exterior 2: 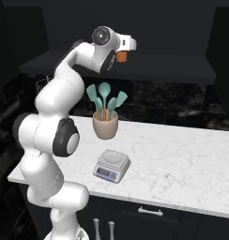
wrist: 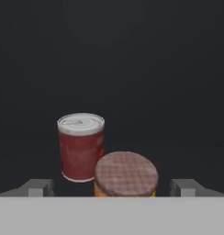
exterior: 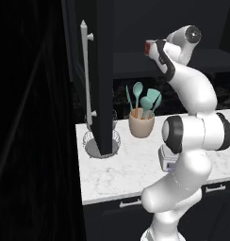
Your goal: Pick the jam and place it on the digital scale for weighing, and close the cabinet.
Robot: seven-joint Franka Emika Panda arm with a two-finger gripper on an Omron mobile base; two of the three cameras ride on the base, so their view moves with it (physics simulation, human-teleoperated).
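The jam (wrist: 126, 173), a small orange jar with a brownish-red lid, stands on the shelf inside the cabinet (exterior: 103, 70), whose door hangs open. My gripper (wrist: 113, 187) is open, one fingertip on each side of the jam with a gap left on both sides. From the right base view the jam (exterior 2: 121, 56) shows as an orange patch under the raised hand (exterior 2: 127, 43). The digital scale (exterior 2: 111, 165) sits on the marble counter (exterior 2: 182, 159) below, in front of the utensil cup.
A red jar with a pale lid (wrist: 81, 147) stands just behind and left of the jam. On the counter are a beige cup of teal utensils (exterior: 141, 123) and a wire basket (exterior: 102, 141) behind the open door's long grey handle (exterior: 85, 70).
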